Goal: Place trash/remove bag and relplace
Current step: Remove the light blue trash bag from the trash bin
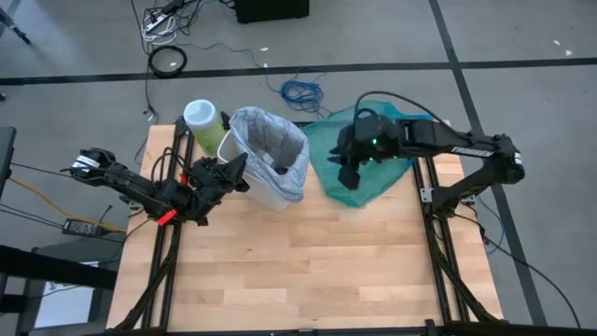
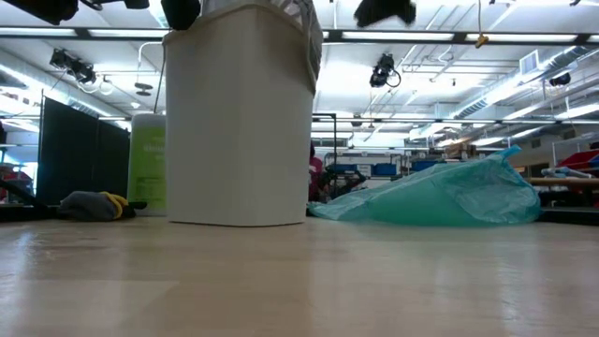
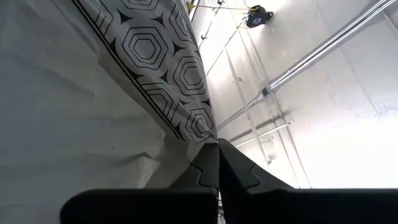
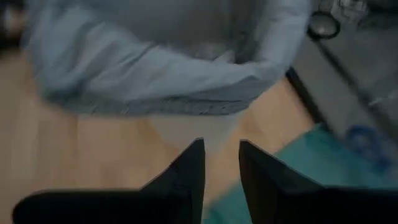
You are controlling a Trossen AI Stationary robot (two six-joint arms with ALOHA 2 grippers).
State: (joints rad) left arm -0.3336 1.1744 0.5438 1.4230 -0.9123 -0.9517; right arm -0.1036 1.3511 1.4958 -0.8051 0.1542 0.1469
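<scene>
While the left pincer (image 1: pixel 238 174) sits closed, pinching the bag (image 1: pixel 270 140) at the bin's (image 1: pixel 266 191) left rim, that bag lines the bin with its edge folded over the outside. Right pincer (image 1: pixel 347 175) hangs right of the bin above the teal bag (image 1: pixel 382 182), fingers slightly apart, gripping nothing. Green canister (image 1: pixel 202 124) stands just left of the bin on the desk (image 1: pixel 308 271).

No legible text, label, brand, number or sign found in any view; faint pale marking on the right arm (image 1: pixel 464 149) in the high view is too small to be read
</scene>
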